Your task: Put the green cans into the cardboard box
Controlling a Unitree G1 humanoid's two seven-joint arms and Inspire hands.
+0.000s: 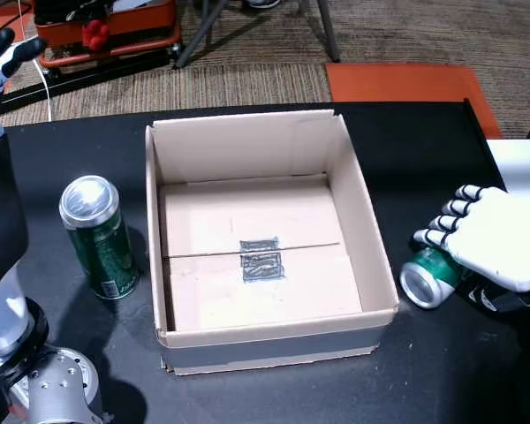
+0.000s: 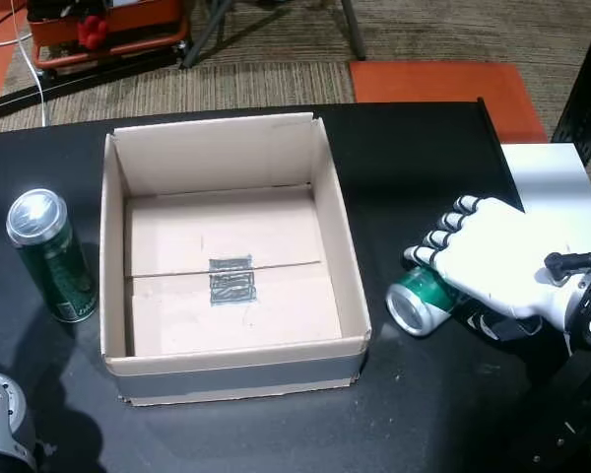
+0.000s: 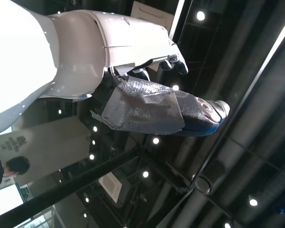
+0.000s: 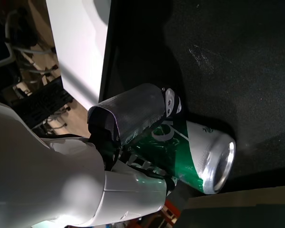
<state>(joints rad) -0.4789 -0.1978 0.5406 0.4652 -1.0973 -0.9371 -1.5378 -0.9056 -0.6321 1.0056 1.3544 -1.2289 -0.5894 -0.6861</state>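
Observation:
An open cardboard box (image 1: 247, 125) (image 2: 217, 126) stands empty in the middle of the black table in both head views. One green can (image 1: 99, 238) (image 2: 51, 258) is upright just left of the box. A second green can (image 1: 428, 278) (image 2: 419, 301) lies on its side right of the box, silver top toward the box. My right hand (image 1: 499, 238) (image 2: 502, 261) covers it, fingers curled over the top. In the right wrist view the taped thumb (image 4: 128, 116) is beside that can (image 4: 199, 152). My left hand (image 3: 133, 71) (image 1: 4, 57) is raised at the far left, holding nothing.
An orange machine (image 1: 106, 22) and an orange mat (image 1: 397, 81) lie on the carpet beyond the table. A white surface (image 1: 521, 163) adjoins the table's right edge. My left arm (image 1: 53, 384) fills the near left corner. A person (image 3: 7, 171) shows in the left wrist view.

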